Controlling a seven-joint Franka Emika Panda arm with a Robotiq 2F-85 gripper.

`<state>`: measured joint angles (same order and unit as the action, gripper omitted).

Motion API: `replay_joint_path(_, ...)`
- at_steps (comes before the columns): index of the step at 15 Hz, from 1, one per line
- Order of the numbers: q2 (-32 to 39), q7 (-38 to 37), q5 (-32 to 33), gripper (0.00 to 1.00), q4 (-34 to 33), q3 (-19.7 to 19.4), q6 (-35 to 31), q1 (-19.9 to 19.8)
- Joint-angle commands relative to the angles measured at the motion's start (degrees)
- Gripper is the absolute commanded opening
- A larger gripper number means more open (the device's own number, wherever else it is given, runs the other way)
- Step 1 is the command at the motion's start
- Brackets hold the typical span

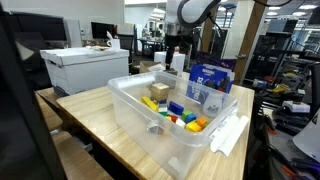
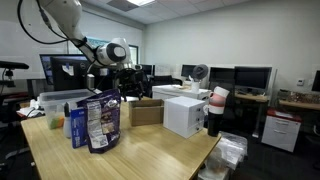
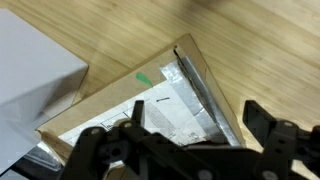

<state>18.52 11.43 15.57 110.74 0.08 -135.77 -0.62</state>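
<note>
In an exterior view, the tool [image 1: 172, 60] hangs over the far edge of the light wooden desk [image 1: 90, 120], behind a clear plastic bin [image 1: 130, 100] that holds coloured toy blocks [image 1: 180, 112]. A blue and white printed bag [image 1: 210, 80] stands upright just beside the bin, on its far side. A white lidded box [image 1: 85, 68] sits at the far corner of the desk. From here I cannot tell how the jaws stand.

In the exterior view from across the desk, the tool [image 2: 127, 84] hovers just above an open brown cardboard box [image 2: 146, 112] without touching it. This box stands near the middle of the desk [image 2: 150, 150], towards its back edge. A small white drawer unit [image 2: 185, 115] is right next to it, and the blue and white printed bag [image 2: 100, 122] is in front, nearer the desk's front edge.

The wrist view looks straight down into the brown cardboard box [image 3: 130, 105]. A flap is folded in, and pale paper or plastic lies inside. The tool [image 3: 185, 148] is spread wide and empty, with one dark finger on each side of the picture's lower edge. A corner of the small white drawer unit [image 3: 30, 70] shows beside the cardboard one.
</note>
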Motion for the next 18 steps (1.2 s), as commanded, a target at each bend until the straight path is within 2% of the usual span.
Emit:
replay_joint_path(1,2.4,3.7,-0.8,1.0,-2.7,0.2,0.8,-0.5)
replay_joint_path(3,3.2,4.2,-0.7,0.98,-3.7,0.2,1.2,-0.5)
replay_joint_path(4,3.6,4.4,-0.6,0.89,-4.1,0.2,1.4,-0.4)
replay_joint_path(5,3.9,4.8,-0.6,0.73,-4.5,0.2,1.5,-0.5)
replay_joint_path(7,4.4,5.2,-0.5,0.7,-5.0,0.2,1.7,-0.4)
replay_joint_path(12,5.3,5.7,-0.4,0.43,-6.6,0.2,3.8,-0.3)
replay_joint_path(13,5.5,5.9,-0.5,0.33,-7.5,0.2,5.7,-0.2)
replay_joint_path(14,5.8,5.7,-0.7,0.27,-8.4,0.2,8.6,-0.1)
replay_joint_path(15,6.3,5.4,-0.5,0.14,-9.9,0.1,12.8,0.1)
replay_joint_path(16,6.5,6.3,-1.5,0.11,-10.4,0.5,15.1,-0.2)
replay_joint_path(17,7.3,6.8,-1.8,0.02,-12.2,0.7,19.9,-0.2)
replay_joint_path(18,7.7,7.3,-2.5,0.06,-13.4,1.1,23.7,-0.1)
